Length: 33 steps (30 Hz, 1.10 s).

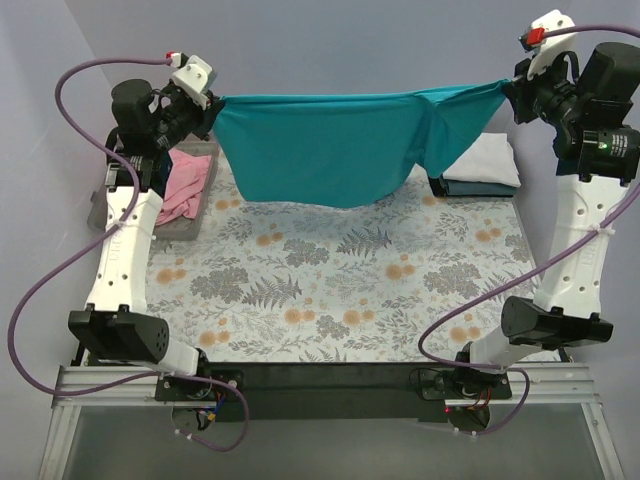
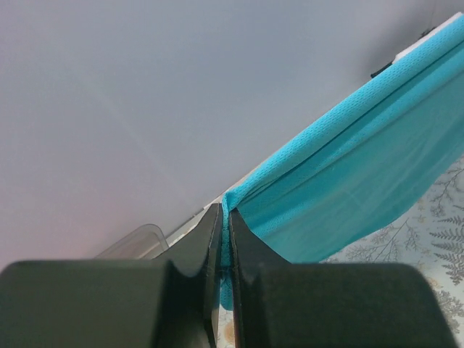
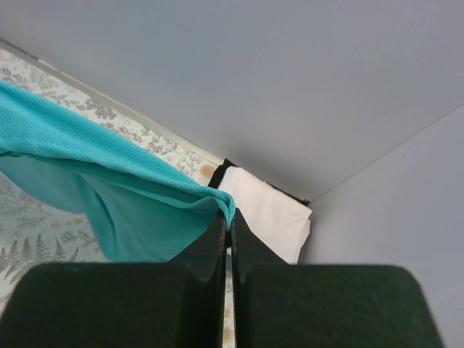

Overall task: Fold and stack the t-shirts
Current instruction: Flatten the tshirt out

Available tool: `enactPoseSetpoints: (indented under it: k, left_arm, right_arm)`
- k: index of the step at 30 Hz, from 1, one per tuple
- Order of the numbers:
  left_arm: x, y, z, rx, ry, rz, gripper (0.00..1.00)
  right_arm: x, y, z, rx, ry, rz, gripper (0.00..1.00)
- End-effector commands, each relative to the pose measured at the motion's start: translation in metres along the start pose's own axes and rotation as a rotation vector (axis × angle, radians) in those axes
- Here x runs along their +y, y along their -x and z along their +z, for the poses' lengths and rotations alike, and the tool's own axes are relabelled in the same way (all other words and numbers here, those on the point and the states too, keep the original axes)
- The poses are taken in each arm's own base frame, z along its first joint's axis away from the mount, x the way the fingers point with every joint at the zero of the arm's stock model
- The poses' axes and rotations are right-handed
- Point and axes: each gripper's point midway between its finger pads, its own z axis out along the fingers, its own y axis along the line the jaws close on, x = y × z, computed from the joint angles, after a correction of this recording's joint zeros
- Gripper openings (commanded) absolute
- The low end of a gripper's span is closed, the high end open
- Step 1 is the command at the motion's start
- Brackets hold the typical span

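Observation:
A teal t-shirt (image 1: 320, 150) hangs stretched in the air across the back of the table, held up by both arms. My left gripper (image 1: 210, 108) is shut on its left corner, and the teal t-shirt (image 2: 348, 181) runs away up to the right from my left gripper (image 2: 225, 217). My right gripper (image 1: 512, 90) is shut on the other corner; the teal t-shirt (image 3: 109, 188) drapes left from my right gripper (image 3: 230, 217). A folded white t-shirt (image 1: 485, 160) lies on a dark grey-blue t-shirt (image 1: 465, 189) at back right. A crumpled pink t-shirt (image 1: 185, 187) lies at back left.
The floral table cloth (image 1: 340, 280) covers the table under the hanging shirt. A clear plastic bin (image 2: 138, 243) shows beside the left fingers. The pink shirt rests on a grey tray (image 1: 190, 222). Grey walls close the back and the sides.

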Motion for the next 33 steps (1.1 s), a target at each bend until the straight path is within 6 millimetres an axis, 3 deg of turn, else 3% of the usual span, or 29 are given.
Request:
enactPoseSetpoints:
  k: [1, 2, 4, 5, 7, 10, 15, 16, 17, 19, 20, 21, 22, 23, 25, 26, 27, 28, 29, 33]
  left_arm:
    - [0.023, 0.021, -0.035, -0.018, 0.155, -0.01, 0.0]
    - [0.017, 0.033, -0.045, -0.039, 0.144, -0.004, 0.0]
    - [0.004, 0.033, -0.053, -0.031, 0.102, -0.025, 0.0]
    - [0.0, 0.037, -0.059, -0.033, 0.094, -0.02, 0.0]
    - [-0.001, 0.032, -0.063, -0.016, 0.111, -0.053, 0.0]
    - [0.001, 0.015, -0.056, 0.033, 0.119, -0.098, 0.0]
    - [0.01, -0.015, -0.026, 0.087, 0.117, -0.17, 0.0]
    - [0.016, -0.018, -0.019, 0.086, 0.137, -0.195, 0.0]
    - [0.026, -0.036, -0.005, 0.119, 0.171, -0.227, 0.0]
    - [0.044, -0.031, 0.009, 0.093, 0.218, -0.244, 0.0]
    - [0.05, -0.046, 0.027, 0.113, 0.223, -0.276, 0.0]
    - [0.057, -0.048, 0.035, 0.107, 0.239, -0.282, 0.0]
    - [0.067, -0.029, 0.041, 0.054, 0.247, -0.265, 0.0]
    - [0.071, -0.046, 0.06, 0.071, 0.234, -0.28, 0.0]
    - [0.086, -0.034, 0.075, 0.01, 0.254, -0.262, 0.0]
    - [0.095, -0.031, 0.087, -0.02, 0.268, -0.266, 0.0]
    - [0.105, -0.022, 0.091, -0.056, 0.291, -0.252, 0.0]
    - [0.114, -0.007, 0.095, -0.116, 0.311, -0.228, 0.0]
    - [0.124, 0.007, 0.099, -0.169, 0.328, -0.214, 0.0]
    - [0.142, 0.055, 0.094, -0.338, 0.372, -0.164, 0.0]
  right_arm:
    - [-0.033, 0.034, -0.033, -0.092, -0.196, -0.091, 0.01]
    - [-0.033, 0.036, -0.037, -0.099, -0.203, -0.098, 0.01]
    - [-0.03, 0.049, -0.052, -0.141, -0.226, -0.133, 0.01]
    - [-0.03, 0.046, -0.051, -0.147, -0.231, -0.14, 0.01]
    - [-0.03, 0.046, -0.055, -0.157, -0.245, -0.154, 0.01]
    - [-0.034, 0.037, -0.041, -0.145, -0.242, -0.145, 0.01]
    - [-0.036, 0.032, -0.007, -0.138, -0.21, -0.117, 0.01]
    - [-0.037, 0.025, 0.007, -0.124, -0.198, -0.11, 0.01]
    - [-0.036, 0.023, 0.015, -0.12, -0.193, -0.108, 0.01]
    - [-0.035, 0.019, 0.038, -0.12, -0.183, -0.107, 0.01]
    - [-0.037, 0.02, 0.047, -0.126, -0.186, -0.11, 0.01]
    - [-0.039, 0.021, 0.054, -0.128, -0.194, -0.109, 0.01]
    - [-0.04, 0.024, 0.068, -0.138, -0.193, -0.108, 0.01]
    - [-0.044, 0.032, 0.073, -0.164, -0.208, -0.111, 0.01]
    - [-0.054, 0.035, 0.09, -0.185, -0.253, -0.08, 0.01]
    - [-0.065, 0.056, 0.087, -0.254, -0.3, -0.082, 0.01]
    - [-0.073, 0.063, 0.086, -0.279, -0.345, -0.075, 0.01]
    - [-0.078, 0.068, 0.088, -0.309, -0.366, -0.052, 0.01]
    - [-0.086, 0.087, 0.082, -0.379, -0.403, -0.057, 0.01]
    - [-0.092, 0.128, 0.06, -0.541, -0.464, -0.067, 0.01]
